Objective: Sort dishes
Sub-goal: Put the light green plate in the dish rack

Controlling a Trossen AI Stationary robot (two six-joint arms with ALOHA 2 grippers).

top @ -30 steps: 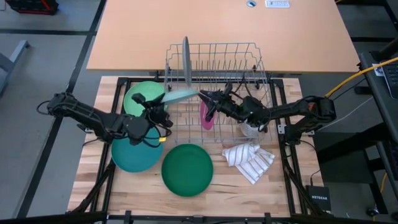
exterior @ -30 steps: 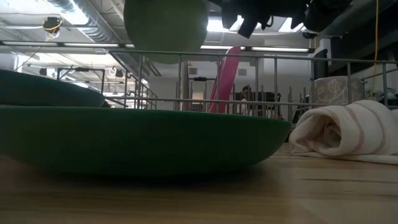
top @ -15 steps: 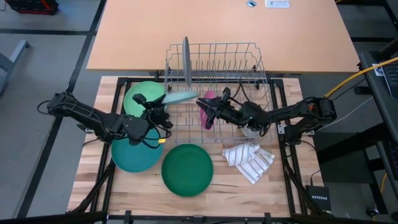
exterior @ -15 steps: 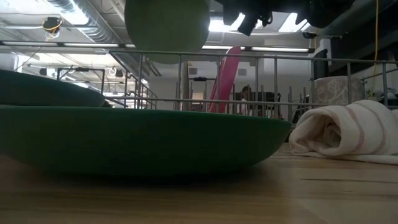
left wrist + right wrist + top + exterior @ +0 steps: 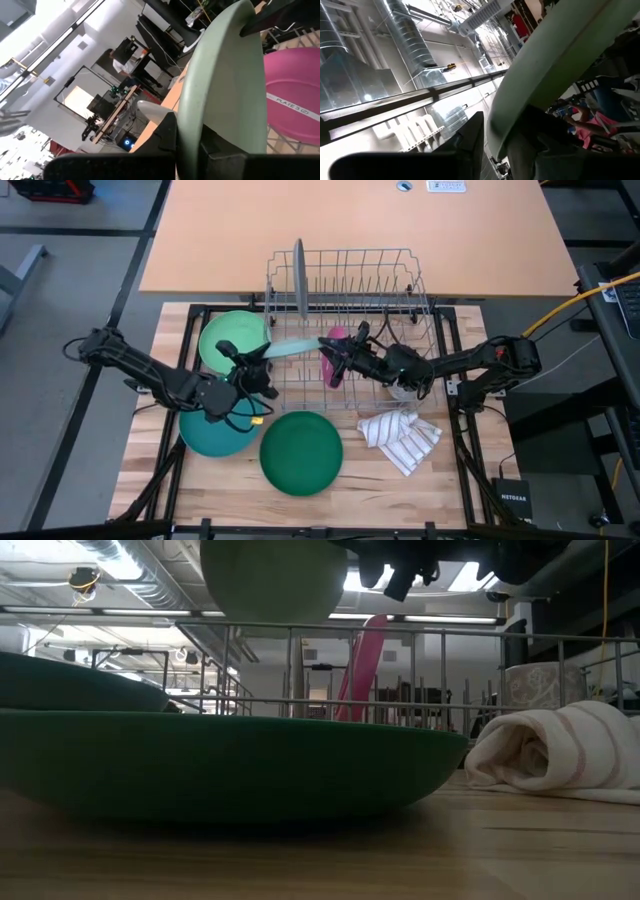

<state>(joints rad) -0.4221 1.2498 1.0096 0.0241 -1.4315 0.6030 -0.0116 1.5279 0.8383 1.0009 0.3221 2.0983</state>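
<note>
The step in hand appears to be a handover of one dish above the wire dish rack [image 5: 345, 330]. The left gripper [image 5: 252, 367] is clamped shut on the near-left edge of a pale green plate [image 5: 292, 341], which is being held edge-on and tilted above the left part of the rack. The right gripper [image 5: 338, 348] is meeting the same plate at its right tip; in the right wrist view its two fingers [image 5: 470, 137] are straddling the plate's rim with a partial gap, so it appears to be gripping the plate as well.

The remaining dishes are placed as follows:
- A pink plate [image 5: 334, 360] is standing upright in the middle of the rack, just beside the right gripper.
- A grey plate [image 5: 298, 278] is standing upright in the far-left corner of the rack.
- A light green plate [image 5: 228, 333] is lying on the table left of the rack.
- A teal plate [image 5: 215, 430] is lying nearer, partly under the left arm.
- A dark green plate [image 5: 301, 452] is lying near the rack's front edge.

A striped cloth [image 5: 402, 436] is lying at the right.

The next move likely calls for one gripper to release while the other lowers the plate upright between two free wires of the rack, clear of the pink plate.

Readable writing: the pink plate is carrying a white strip reading "PLATE 3" in the left wrist view, and a black box [image 5: 513, 500] at the near right is reading "NETGEAR".
</note>
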